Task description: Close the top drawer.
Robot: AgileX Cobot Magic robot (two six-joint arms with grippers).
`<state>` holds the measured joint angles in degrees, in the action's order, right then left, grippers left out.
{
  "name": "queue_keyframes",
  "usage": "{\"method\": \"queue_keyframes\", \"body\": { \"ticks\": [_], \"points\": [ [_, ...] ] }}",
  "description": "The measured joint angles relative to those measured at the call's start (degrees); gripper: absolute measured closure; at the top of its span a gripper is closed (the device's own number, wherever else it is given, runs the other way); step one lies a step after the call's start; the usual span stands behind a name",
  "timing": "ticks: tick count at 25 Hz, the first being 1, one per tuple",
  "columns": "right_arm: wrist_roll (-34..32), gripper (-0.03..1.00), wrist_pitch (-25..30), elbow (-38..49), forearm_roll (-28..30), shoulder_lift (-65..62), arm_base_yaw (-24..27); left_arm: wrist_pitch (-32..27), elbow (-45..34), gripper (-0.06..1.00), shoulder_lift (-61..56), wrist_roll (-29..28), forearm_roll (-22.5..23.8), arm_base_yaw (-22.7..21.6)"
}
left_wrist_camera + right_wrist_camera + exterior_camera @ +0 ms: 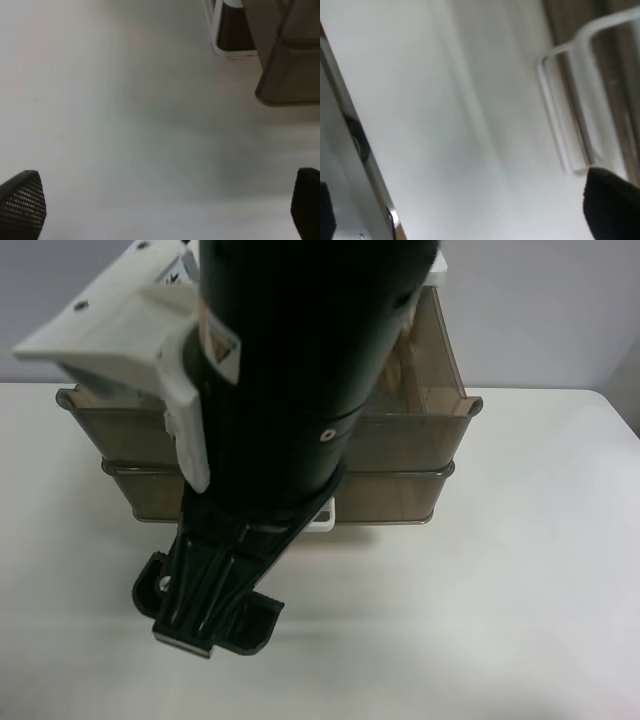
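**At table's far side: top drawer stacked on its twin**

Toward the far edge of the white table (520, 620), we're seeing the top drawer (420, 430) sitting stacked on a lower drawer (400, 495), smoky walls, inside open to the ext. high cam. A black arm (280, 390) is blocking its mid front incl. handle. We're reading the left gripper (162, 207) as released, fingertips (22, 205) sitting wide apart over the table. W/ the right gripper's fingertip (610, 210) showing alone beside a blurred white loop handle (555, 115), we're finding it's open.

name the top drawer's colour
The top drawer is smoky translucent brown-grey, clearest in the exterior high view.
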<state>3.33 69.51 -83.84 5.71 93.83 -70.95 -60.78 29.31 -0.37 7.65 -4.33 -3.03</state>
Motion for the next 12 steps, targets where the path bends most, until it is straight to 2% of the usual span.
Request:
{"method": "queue_keyframes", "body": {
  "ticks": [7,12],
  "points": [
    [0.0,0.0,-2.45,0.0,2.29,4.67,0.17,0.0,0.0,-0.05,0.0,0.0,0.0,0.0],
    [0.0,0.0,-2.87,0.0,2.43,4.72,3.27,0.0,0.0,-0.05,0.0,0.0,0.0,0.0]
  ]
}}
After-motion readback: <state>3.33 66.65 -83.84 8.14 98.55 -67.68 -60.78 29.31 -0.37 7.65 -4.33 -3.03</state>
